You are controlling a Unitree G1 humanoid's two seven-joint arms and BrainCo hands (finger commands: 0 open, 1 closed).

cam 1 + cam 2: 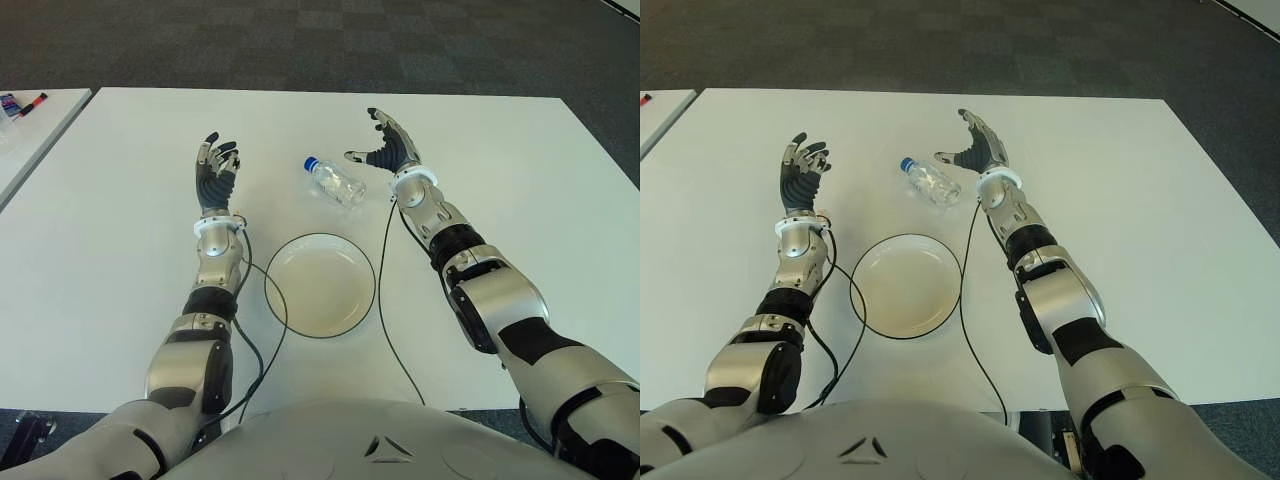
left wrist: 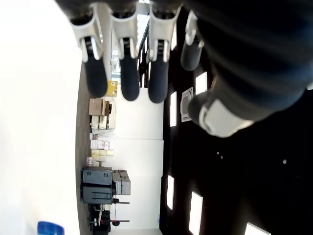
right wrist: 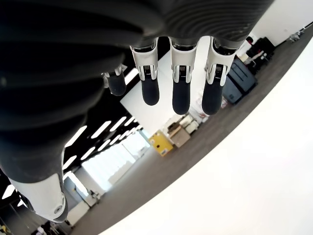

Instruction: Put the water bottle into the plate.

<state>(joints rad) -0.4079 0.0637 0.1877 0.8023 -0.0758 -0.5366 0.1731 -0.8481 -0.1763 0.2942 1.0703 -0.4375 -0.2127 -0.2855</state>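
Head views: water bottle (image 1: 335,181) lies on white table (image 1: 120,250) (grey carpet (image 1: 300,40) beyond).

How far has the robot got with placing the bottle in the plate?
Nothing is done yet: the water bottle lies on its side on the table, beyond the empty plate. The right hand is open beside it; the left hand holds nothing. Grasping, carrying and placing remain.

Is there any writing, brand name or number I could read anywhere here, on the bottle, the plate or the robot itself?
None can be read.
Water bottle: clear, blue cap, lying on the table; no label shows.
Plate: plain, no marking.
Left hand and right hand: open, no lettering visible.
Markers on the neighbouring table: too small to read.
Boxes in the left wrist view: print blurred.
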